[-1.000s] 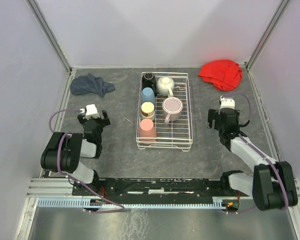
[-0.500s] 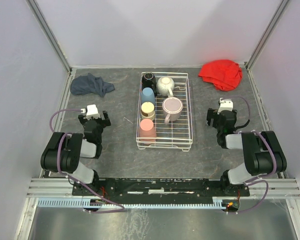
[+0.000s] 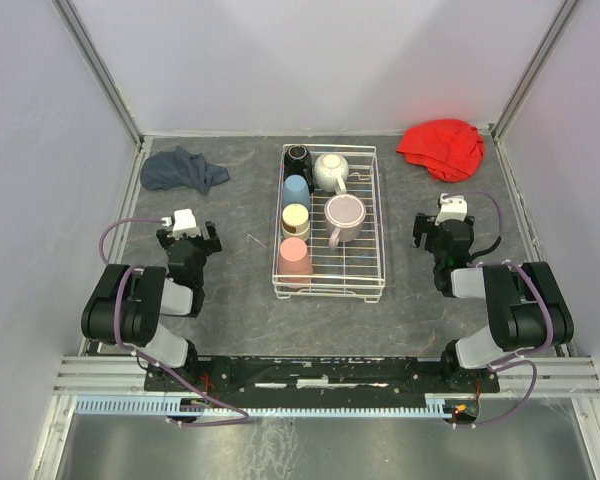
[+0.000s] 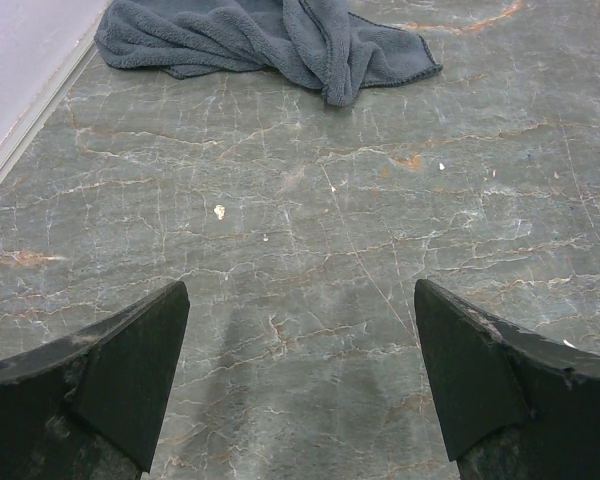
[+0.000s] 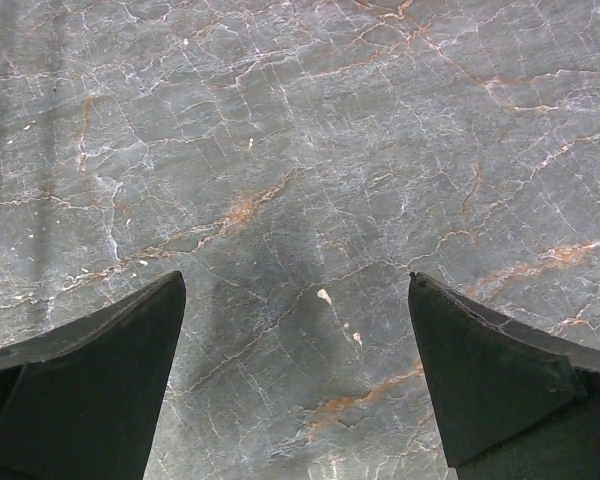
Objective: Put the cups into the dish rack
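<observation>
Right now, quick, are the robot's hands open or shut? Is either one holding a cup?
Left hand: open, holding nothing.
Right hand: open, holding nothing.

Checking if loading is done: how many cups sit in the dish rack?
5, all inside the white wire dish rack. Left column, far to near: black mug, blue tumbler, pale yellow tumbler, salmon-orange tumbler. Right: cream teapot, mauve-pink mug.

In the left wrist view, the top edge cuts off the dark blue cloth [image 4: 270, 40] and the bottom edge cuts off the fingers [image 4: 110, 380]. Inside the dish rack [image 3: 355, 265], the middle tumbler [image 3: 296, 217] is too small for us to tell its material.
</observation>
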You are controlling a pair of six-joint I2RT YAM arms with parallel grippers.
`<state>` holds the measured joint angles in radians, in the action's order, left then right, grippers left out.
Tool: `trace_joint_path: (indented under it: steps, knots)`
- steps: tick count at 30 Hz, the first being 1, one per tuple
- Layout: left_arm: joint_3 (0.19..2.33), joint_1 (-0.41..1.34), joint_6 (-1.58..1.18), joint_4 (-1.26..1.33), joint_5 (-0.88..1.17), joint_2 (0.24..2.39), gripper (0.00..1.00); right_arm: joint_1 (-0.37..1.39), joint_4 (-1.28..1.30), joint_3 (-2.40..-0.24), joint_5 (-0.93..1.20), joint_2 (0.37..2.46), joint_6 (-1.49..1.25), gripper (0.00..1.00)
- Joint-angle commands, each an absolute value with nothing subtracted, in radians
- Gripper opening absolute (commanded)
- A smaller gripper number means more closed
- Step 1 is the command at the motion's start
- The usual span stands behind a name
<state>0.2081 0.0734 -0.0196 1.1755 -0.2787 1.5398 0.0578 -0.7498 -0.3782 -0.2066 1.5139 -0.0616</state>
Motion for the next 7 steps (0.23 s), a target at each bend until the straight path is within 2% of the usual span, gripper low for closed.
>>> trace_joint_path:
  steps: [1, 7]
  knots:
    - [0.217, 0.07, -0.024, 1.211, -0.276, 1.521, 0.99, 0.056, -0.827, -0.382, -0.198, 1.503, -0.053, 1.0]
    - [0.218, 0.071, -0.024, 1.212, -0.276, 1.52, 0.99, 0.056, -0.832, -0.381, -0.196, 1.506, -0.054, 1.0]
